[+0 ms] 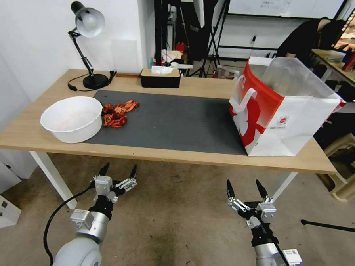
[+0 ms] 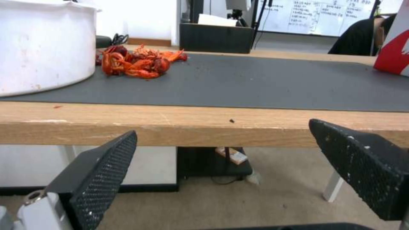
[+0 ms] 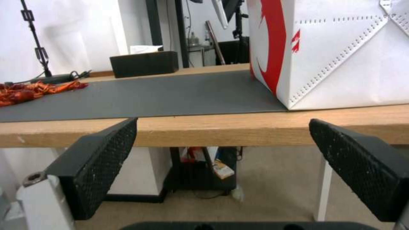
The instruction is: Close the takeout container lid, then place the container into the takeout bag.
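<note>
Bare concrete floor filled the lower frame of the head view, where the left end effector (image 1: 118, 170) and the right end effector (image 1: 244, 185) hung below the table (image 1: 192, 156) edge, both spread wide and holding nothing. Farther up, a dark mat (image 1: 174, 121) covered the table. At centre right, the takeout bag (image 1: 283, 110) stood upright on the mat's corner, up and beyond the right end effector; its contents could not be seen. At left, a white bowl (image 1: 72, 118) sat beside red crawfish (image 1: 117, 113). A black tissue box (image 1: 160, 77) stood at the far edge.

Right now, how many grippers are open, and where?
2. The left gripper and right gripper both hang open below the table's front edge, over the floor.
</note>
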Controlling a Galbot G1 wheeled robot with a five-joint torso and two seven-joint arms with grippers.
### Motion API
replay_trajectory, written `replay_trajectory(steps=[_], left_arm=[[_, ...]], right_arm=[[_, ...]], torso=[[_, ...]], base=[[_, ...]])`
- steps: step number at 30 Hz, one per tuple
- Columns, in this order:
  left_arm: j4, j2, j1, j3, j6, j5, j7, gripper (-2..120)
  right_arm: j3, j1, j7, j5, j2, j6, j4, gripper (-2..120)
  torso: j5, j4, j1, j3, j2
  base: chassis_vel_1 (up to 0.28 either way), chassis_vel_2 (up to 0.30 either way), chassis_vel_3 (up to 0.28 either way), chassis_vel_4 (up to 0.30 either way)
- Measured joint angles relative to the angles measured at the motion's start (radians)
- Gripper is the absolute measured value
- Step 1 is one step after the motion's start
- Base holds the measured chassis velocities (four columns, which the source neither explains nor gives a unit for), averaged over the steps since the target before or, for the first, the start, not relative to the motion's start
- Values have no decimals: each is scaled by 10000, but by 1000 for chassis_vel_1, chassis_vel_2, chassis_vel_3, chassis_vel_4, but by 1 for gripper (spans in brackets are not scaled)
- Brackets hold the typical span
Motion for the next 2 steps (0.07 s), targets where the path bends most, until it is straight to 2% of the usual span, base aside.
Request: replay_trajectory(steps=[2], left_arm=[[0, 0, 0, 0, 1, 0, 0, 100]], right_arm=[[1, 3, 1, 6, -2, -7, 3, 100]], torso=[[0, 0, 0, 0, -1]], base=[[0, 0, 0, 0]])
